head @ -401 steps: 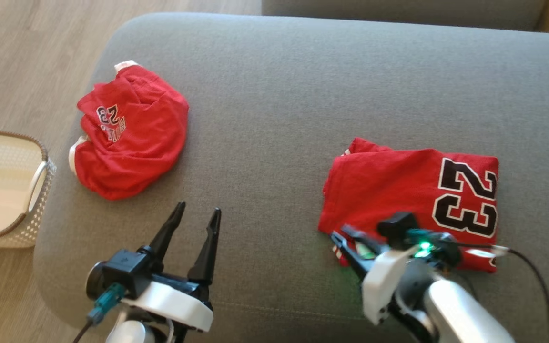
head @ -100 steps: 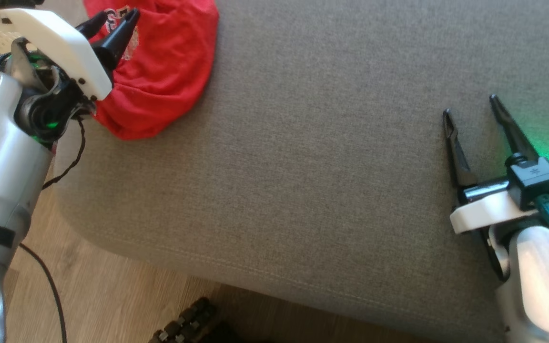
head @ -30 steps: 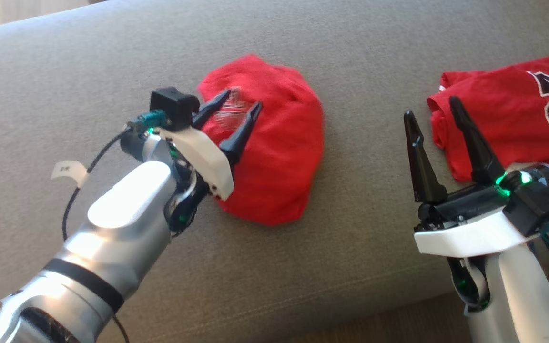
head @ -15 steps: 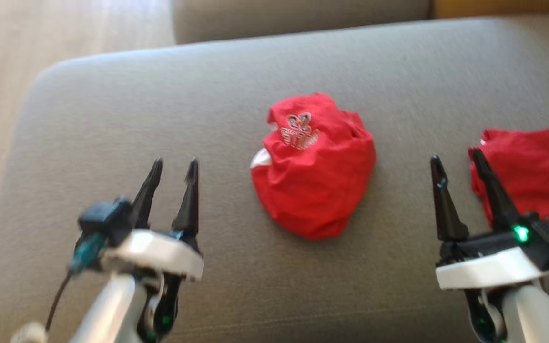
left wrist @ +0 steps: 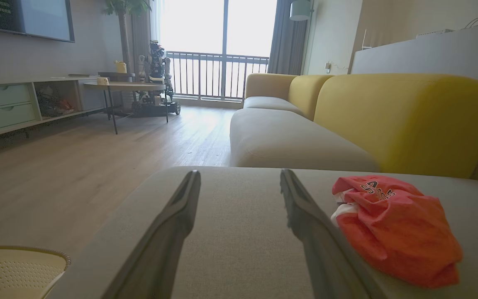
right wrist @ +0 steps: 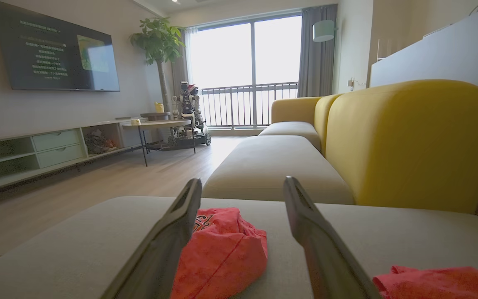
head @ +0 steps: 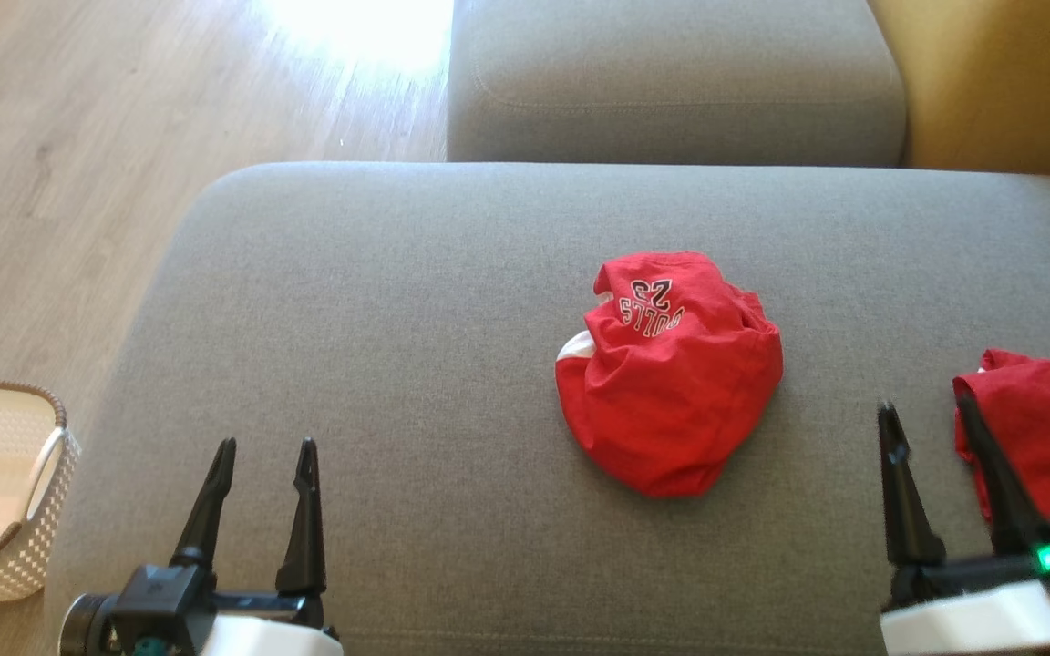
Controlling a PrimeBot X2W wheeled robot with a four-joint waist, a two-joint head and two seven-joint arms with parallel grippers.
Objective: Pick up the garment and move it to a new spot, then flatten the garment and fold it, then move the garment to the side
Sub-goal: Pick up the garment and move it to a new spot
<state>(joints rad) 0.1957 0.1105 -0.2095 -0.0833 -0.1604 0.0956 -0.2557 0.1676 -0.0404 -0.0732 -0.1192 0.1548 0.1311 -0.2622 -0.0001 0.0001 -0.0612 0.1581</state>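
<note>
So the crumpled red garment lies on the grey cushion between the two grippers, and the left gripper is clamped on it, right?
Not clamped: in the head view the left gripper is open and apart from the crumpled red garment. The rest holds: it lies on the grey cushion between the left gripper and the right gripper.

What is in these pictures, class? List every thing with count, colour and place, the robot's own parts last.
near cushion: one, grey, before the robot
far cushion: one, grey, behind the near one
crumpled garment: one, red, middle of near cushion
folded garment: one, red, near cushion's right edge
sofa back: one, yellow, far right
floor: one, pale wood, left
basket: one, white, on floor, left
plant: one, green, beside window
television: one, dark, left of plant
left hand: one, dark, open, lower left
right hand: one, dark, open, lower right
</note>
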